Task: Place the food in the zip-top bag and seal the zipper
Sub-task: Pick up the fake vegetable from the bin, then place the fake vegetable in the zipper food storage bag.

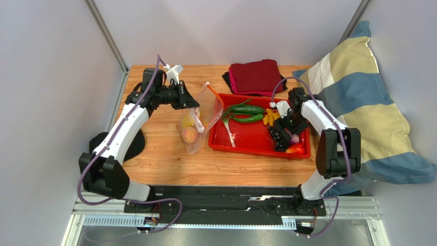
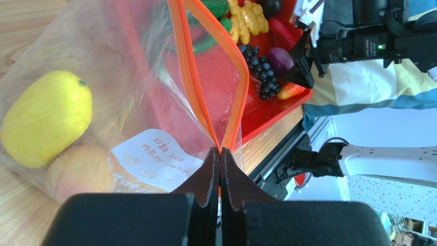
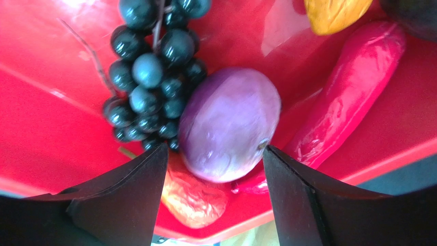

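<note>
The clear zip-top bag [image 1: 201, 119] lies left of the red tray [image 1: 246, 138], its orange-red zipper [image 2: 192, 77] gaping. A yellow oval fruit [image 2: 46, 118] and a peach [image 2: 82, 171] sit inside, also seen from above [image 1: 189, 134]. My left gripper [image 2: 220, 154] is shut on the zipper's end at the bag's mouth [image 1: 194, 105]. My right gripper [image 3: 215, 159] is open in the tray's right end [image 1: 288, 132], its fingers either side of the purple onion [image 3: 231, 123]. The grape bunch [image 3: 149, 77], a red chilli [image 3: 349, 87] and an orange-red piece [image 3: 192, 197] lie beside it.
The tray also holds two green cucumbers [image 1: 249, 114], a green onion [image 1: 228, 125] and a knobbly yellow piece [image 1: 270, 117]. Folded dark red cloths [image 1: 255, 77] lie behind the tray. A striped pillow [image 1: 369, 113] rests at the right edge.
</note>
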Action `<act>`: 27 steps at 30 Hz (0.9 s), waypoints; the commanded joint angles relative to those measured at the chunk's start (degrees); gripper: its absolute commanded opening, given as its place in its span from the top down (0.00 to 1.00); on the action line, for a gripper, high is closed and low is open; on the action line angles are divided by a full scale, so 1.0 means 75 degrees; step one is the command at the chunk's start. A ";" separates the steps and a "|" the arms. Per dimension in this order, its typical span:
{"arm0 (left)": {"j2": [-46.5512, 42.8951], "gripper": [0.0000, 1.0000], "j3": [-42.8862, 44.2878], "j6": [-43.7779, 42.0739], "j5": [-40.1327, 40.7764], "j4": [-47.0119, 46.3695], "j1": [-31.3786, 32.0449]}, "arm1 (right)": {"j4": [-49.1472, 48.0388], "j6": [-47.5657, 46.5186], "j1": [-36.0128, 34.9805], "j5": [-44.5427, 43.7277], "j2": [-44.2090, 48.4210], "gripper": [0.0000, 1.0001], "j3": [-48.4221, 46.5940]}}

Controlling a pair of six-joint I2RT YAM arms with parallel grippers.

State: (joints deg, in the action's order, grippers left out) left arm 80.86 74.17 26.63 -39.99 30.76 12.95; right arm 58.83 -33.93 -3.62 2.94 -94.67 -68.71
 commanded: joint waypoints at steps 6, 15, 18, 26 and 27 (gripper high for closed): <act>-0.0059 1.00 0.0060 -0.0164 -0.0047 -0.0071 -0.0016 | -0.0871 -0.0023 -0.0291 -0.0638 -0.0408 0.30 0.0114; -0.0105 1.00 0.0072 -0.0200 -0.0036 0.0011 -0.0016 | 0.0159 0.0539 -0.0326 0.0425 -0.0221 0.64 -0.1382; -0.0164 1.00 -0.0034 -0.0164 -0.0059 -0.0035 -0.0016 | 0.0639 0.0855 -0.0326 0.1290 0.0083 0.65 -0.2377; -0.0129 1.00 -0.0022 -0.0071 -0.0140 -0.0094 -0.0016 | 0.0341 0.2940 -0.0746 0.4984 0.0165 0.65 -0.4795; -0.0117 1.00 -0.0011 -0.0059 -0.0176 -0.0094 -0.0016 | 0.0069 0.3163 -0.0887 0.5323 0.0212 0.65 -0.4831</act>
State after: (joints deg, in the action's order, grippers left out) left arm 80.88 73.73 26.50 -40.05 31.03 12.95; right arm 64.03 -20.91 -6.70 25.45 -96.44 -100.12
